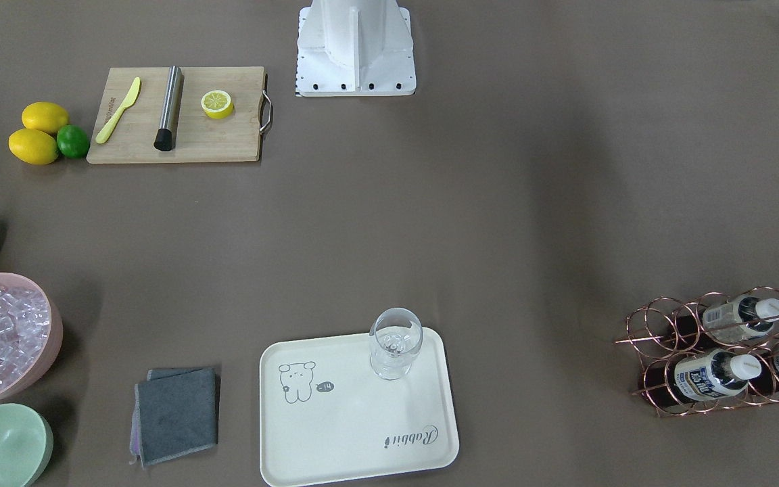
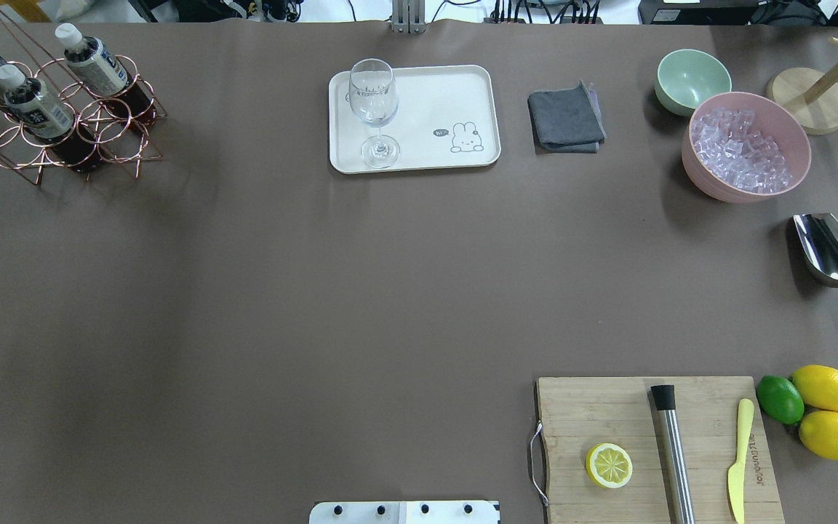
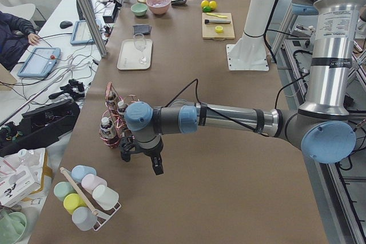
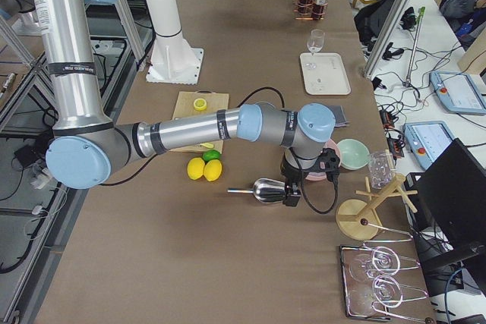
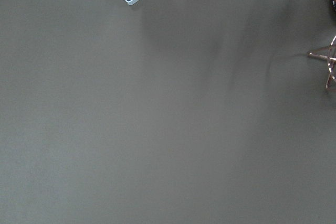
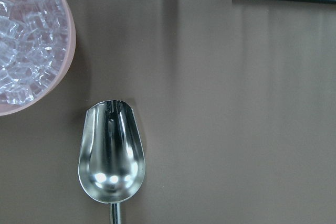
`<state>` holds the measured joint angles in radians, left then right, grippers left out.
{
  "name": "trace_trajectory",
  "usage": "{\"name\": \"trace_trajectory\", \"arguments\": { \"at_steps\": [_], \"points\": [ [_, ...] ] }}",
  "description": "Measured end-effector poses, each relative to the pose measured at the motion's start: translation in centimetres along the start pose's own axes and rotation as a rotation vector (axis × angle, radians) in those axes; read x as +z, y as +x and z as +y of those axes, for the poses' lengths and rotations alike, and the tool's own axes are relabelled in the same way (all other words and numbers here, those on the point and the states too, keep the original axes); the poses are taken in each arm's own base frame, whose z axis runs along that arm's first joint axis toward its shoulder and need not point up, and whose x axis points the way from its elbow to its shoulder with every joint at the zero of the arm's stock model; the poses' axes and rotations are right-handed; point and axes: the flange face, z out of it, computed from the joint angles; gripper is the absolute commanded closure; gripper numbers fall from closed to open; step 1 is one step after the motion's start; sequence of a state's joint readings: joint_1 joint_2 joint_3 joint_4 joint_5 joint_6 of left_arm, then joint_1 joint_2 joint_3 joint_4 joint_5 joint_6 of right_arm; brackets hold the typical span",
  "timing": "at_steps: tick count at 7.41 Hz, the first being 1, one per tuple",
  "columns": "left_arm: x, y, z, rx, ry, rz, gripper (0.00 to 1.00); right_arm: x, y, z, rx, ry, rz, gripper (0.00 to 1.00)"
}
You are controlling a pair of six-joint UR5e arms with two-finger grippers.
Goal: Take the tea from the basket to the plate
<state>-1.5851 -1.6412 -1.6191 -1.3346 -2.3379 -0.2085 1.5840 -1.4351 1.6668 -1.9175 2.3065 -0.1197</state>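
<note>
Three tea bottles (image 2: 92, 62) (image 1: 714, 375) with white caps stand in the copper wire basket (image 2: 110, 120) (image 1: 673, 338) at the table's far left corner. The cream plate (image 2: 455, 94) (image 1: 356, 426) lies at the far middle, with a clear glass (image 2: 374, 109) on its left end. My left gripper (image 3: 157, 167) shows only in the exterior left view, low over the table beside the basket (image 3: 114, 118); it is open. My right gripper (image 4: 292, 196) shows only in the exterior right view, over the metal scoop (image 4: 266, 190); it is open.
A pink bowl of ice (image 2: 746, 145), a green bowl (image 2: 692, 80), a grey cloth (image 2: 566, 116) and a wooden stand (image 2: 808, 98) sit at the far right. A cutting board (image 2: 630, 415) with a half lemon, a muddler and a knife lies at the near right, with lemons (image 2: 826, 411) beside it.
</note>
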Motion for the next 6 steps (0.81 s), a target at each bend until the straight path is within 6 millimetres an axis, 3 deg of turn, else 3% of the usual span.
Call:
{"name": "trace_trajectory", "arguments": {
  "at_steps": [6],
  "points": [
    [-11.8,7.3,-4.8,-0.444,0.053,0.132,0.03,0.2,0.1,0.2,0.002,-0.003,-0.001,0.01]
  ]
}}
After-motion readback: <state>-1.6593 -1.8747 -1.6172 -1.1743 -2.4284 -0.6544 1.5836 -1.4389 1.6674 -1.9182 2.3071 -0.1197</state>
